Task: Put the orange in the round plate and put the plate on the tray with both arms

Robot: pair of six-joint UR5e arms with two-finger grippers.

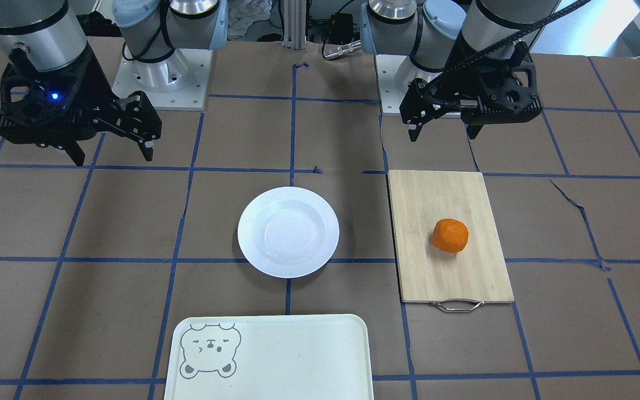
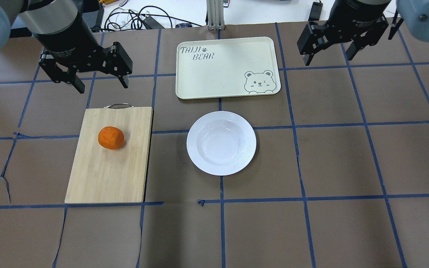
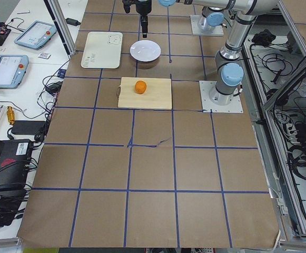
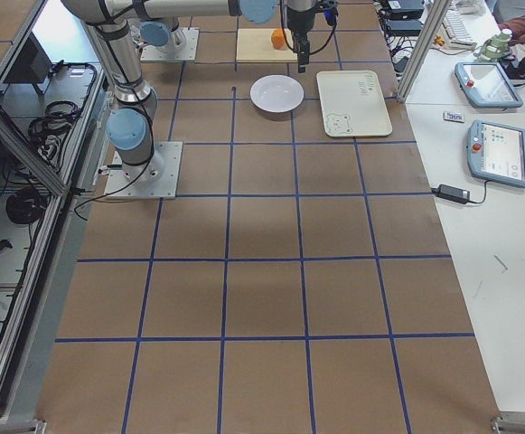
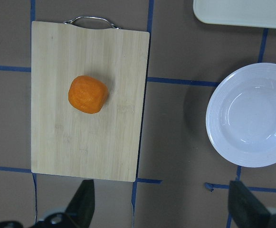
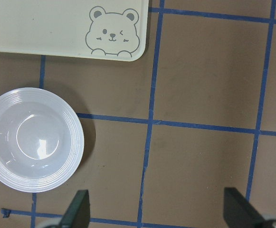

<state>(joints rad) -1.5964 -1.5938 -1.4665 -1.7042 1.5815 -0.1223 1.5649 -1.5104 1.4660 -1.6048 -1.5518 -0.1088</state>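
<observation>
The orange [image 1: 450, 235] [image 2: 111, 137] [image 5: 87, 94] lies on a bamboo cutting board [image 2: 106, 175]. An empty white round plate [image 1: 288, 231] [image 2: 221, 143] [image 6: 32, 139] sits mid-table, between the board and the cream bear tray [image 1: 275, 355] [image 2: 222, 70] [image 6: 42, 23]. My left gripper [image 1: 445, 132] [image 2: 101, 85] hovers open above the table near the board, holding nothing. Off to the tray's side, my right gripper [image 1: 113, 153] [image 2: 328, 57] hangs open and empty, well apart from the plate.
The cutting board [image 1: 448, 278] has a metal handle [image 1: 456, 305] on the edge facing the tray's side of the table. Brown table covering with a blue tape grid [image 2: 304, 197] spreads around everything. Cables lie beyond the table's far edge [image 2: 140, 18].
</observation>
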